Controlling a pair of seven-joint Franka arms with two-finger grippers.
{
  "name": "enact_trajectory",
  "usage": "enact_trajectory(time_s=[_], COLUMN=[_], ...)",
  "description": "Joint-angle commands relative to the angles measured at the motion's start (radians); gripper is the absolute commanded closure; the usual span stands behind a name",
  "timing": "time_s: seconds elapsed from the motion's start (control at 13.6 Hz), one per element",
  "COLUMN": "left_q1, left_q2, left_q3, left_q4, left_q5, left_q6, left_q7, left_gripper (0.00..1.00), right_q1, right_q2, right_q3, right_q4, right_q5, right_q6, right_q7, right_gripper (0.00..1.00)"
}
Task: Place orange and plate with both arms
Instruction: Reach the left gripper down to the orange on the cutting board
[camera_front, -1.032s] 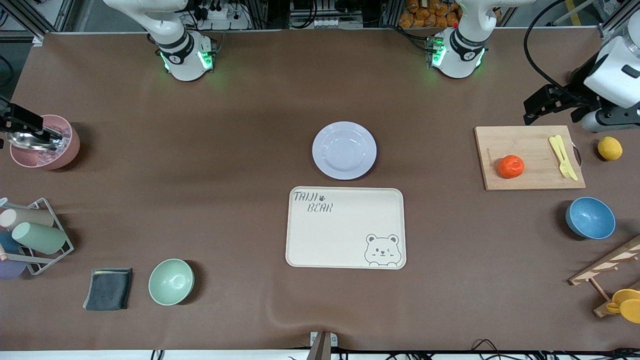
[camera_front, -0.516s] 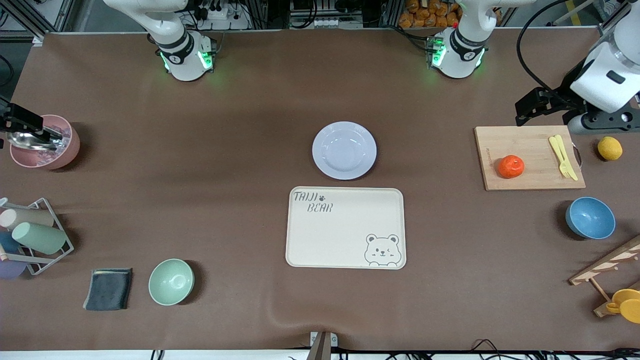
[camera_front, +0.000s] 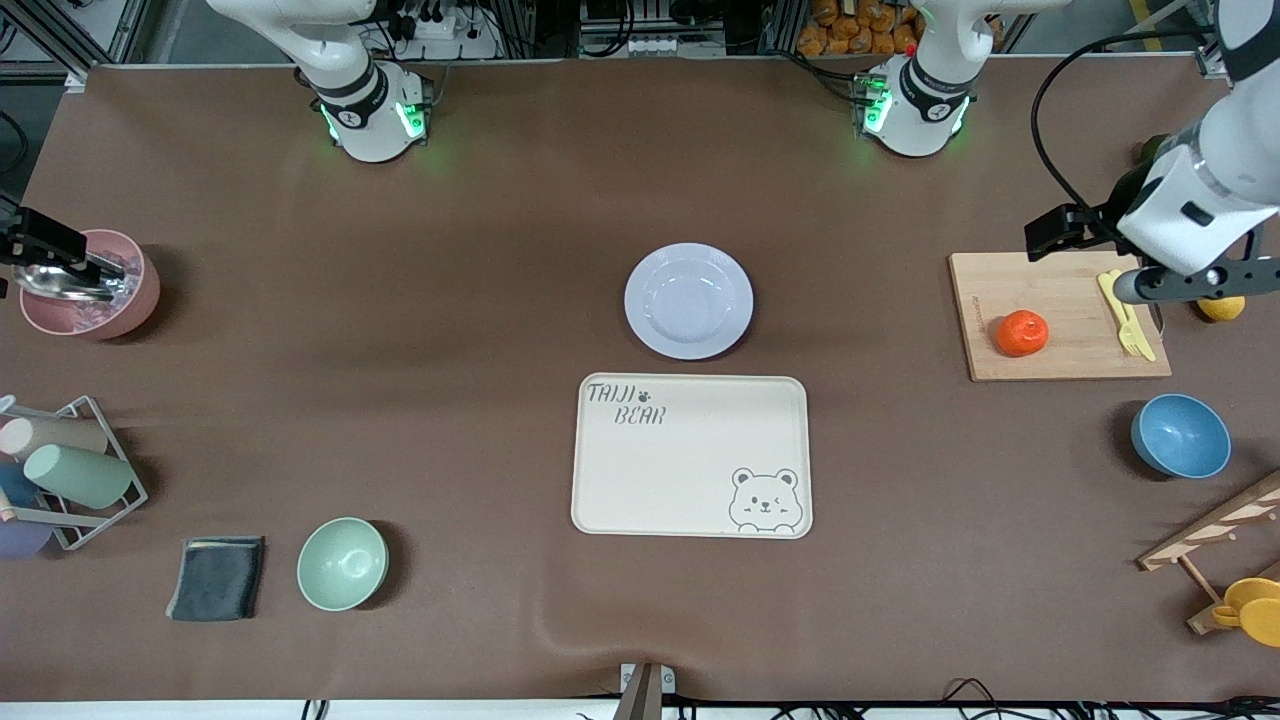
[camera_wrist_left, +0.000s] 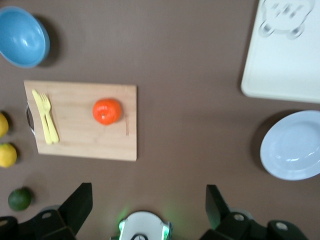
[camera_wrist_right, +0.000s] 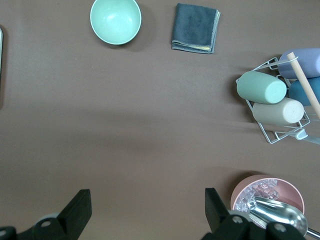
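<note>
Orange (camera_front: 1022, 333): sits on the wooden cutting board (camera_front: 1060, 270) toward the left arm's end of the table, clear of every board edge and apart from the yellow plastic fork and knife (camera_front: 1127, 315) lying by the board's handle end. Untouched.

Plate (camera_front: 688, 300): mid-table, flat on the brown mat, just apart from the farther edge of the cream bear tray (camera_front: 690, 456), which lies nearer the front camera. A narrow strip of mat separates the two rims. Wide bare mat around the plate on its remaining sides.

Left gripper (camera_wrist_left: 147, 207): up in the air over the farther edge of the cutting board; fingers spread wide, nothing between them. Its wrist view shows the orange, board, plate and tray corner all below.

Right gripper (camera_wrist_right: 147, 207): at the right arm's end of the table, over the mat beside the pink bowl (camera_front: 90, 285) holding ice and a metal scoop; fingers spread wide, holding nothing. This arm waits.

Other items: blue bowl (camera_front: 1181, 436) nearer the camera than the board; yellow lemon (camera_front: 1221, 308) partly hidden under the left arm; mint-green bowl (camera_front: 342, 564) and folded dark cloth (camera_front: 217, 578) side by side near the front edge; wire rack of cups (camera_front: 65, 470) at the table's edge.
</note>
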Motion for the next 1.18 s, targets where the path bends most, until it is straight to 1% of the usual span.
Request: enact_trajectory(time_s=[0.0,0.07,0.15,0.29,0.37,0.44,0.66,0.81,0.96,1.11], left_q1=[0.008,0.01,0.025,0.065,0.082,0.097,0.103,0.157,0.178,0.188], left_q2=[-0.022,-0.028,-0.048,-0.114,-0.14,-0.142,-0.091,-0.063,-0.018,0.035], left_q3=[-0.005,-0.002,-0.002,-0.005,-0.005,-0.005,0.001,-0.002,-0.005,-0.004], left_q4=[-0.121,-0.167,-0.225,-0.378,-0.446,-0.479,-0.497,-0.543,-0.584,-0.608], left_q5=[0.022,0.025,0.027,0.027,0.027,0.027,0.027,0.036,0.12,0.136], left_q6=[0.003,0.029,0.086,0.222,0.286,0.331,0.414,0.498,0.563,0.643], left_q7=[-0.003,-0.003,-0.003,0.011,0.019,0.022,0.022,0.023,0.039,0.037], left_gripper=[0.0,0.0,0.0,0.0,0.0,0.0,0.0,0.0,0.0,0.0], right_q1=[0.006,0.004,0.004,0.007,-0.002,-0.016,-0.011,0.007,0.021,0.021], right_q2=[0.017,0.029,0.04,0.055,0.072,0.086,0.138,0.163,0.181,0.195], right_q3=[0.0,0.0,0.0,0.001,0.0,-0.003,-0.002,0.0,0.0,0.0], right_q4=[0.001,0.001,-0.002,-0.009,-0.009,-0.01,-0.01,-0.036,-0.065,-0.102], right_q5=[-0.017,-0.017,-0.015,-0.003,0.072,0.142,0.195,0.249,0.299,0.37], right_q6=[-0.002,-0.007,-0.008,-0.008,-0.007,-0.008,-0.002,0.004,0.025,0.065], right_q7=[0.008,0.011,0.013,0.018,0.012,0.007,0.018,0.021,0.033,0.083], right_gripper=[0.0,0.0,0.0,0.0,0.0,0.0,0.0,0.0,0.0,0.0])
